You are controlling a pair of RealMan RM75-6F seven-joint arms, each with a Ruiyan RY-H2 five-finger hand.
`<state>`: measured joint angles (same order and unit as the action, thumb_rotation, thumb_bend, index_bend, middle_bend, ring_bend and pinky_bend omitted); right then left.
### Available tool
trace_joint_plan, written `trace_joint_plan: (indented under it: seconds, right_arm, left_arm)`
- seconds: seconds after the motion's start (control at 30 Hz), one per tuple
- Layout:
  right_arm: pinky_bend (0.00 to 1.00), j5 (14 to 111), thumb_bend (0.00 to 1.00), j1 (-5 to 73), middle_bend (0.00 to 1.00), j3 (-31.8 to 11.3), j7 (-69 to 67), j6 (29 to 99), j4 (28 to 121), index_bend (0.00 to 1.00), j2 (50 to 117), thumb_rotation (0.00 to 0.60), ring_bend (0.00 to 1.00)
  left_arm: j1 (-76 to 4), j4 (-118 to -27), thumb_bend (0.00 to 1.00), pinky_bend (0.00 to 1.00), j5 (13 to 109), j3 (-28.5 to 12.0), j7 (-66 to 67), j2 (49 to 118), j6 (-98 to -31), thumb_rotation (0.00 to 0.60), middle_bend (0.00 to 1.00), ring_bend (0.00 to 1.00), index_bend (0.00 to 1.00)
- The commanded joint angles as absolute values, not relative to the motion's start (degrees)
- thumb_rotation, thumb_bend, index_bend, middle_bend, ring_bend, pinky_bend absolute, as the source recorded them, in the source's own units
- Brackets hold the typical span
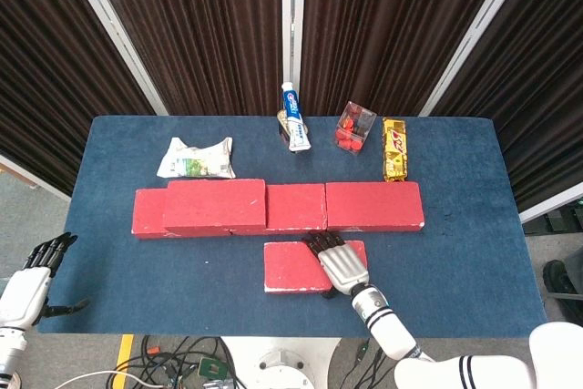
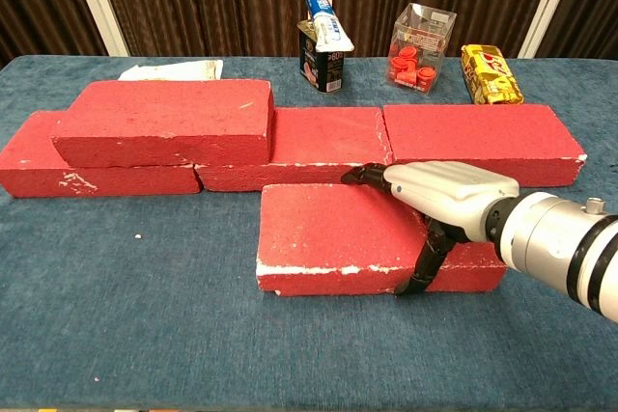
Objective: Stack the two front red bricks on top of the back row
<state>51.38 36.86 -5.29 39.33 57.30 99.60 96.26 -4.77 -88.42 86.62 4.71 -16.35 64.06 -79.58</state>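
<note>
On the near flat red brick (image 2: 338,233), just before the far brick row (image 2: 473,137), right hand (image 2: 439,202) spanning far and near edges. Could slip and drop if held too loosely.
</note>
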Motion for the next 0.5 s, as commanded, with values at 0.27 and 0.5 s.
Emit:
trace_joint_plan:
  seconds: [0.27,0.5]
  right_arm:
    - [0.00,52.41,0.00,36.86,0.19,-4.39,37.79,59.28,99.05,0.00,96.92,0.600,0.00]
    - [0.00,53.40,0.00,36.61,0.27,-3.91,36.33,60.04,98.90,0.00,96.60,0.600,0.01]
  left_arm:
    - [-4.77,-88.64,0.00,0.00,87.00,4.74,-16.73,63.71,-78.75,0.600,0.00,0.00,0.00]
    - [-4.83,-88.89,0.00,0.00,87.24,4.75,-17.14,63.45,-78.20,0.600,0.00,0.00,0.00]
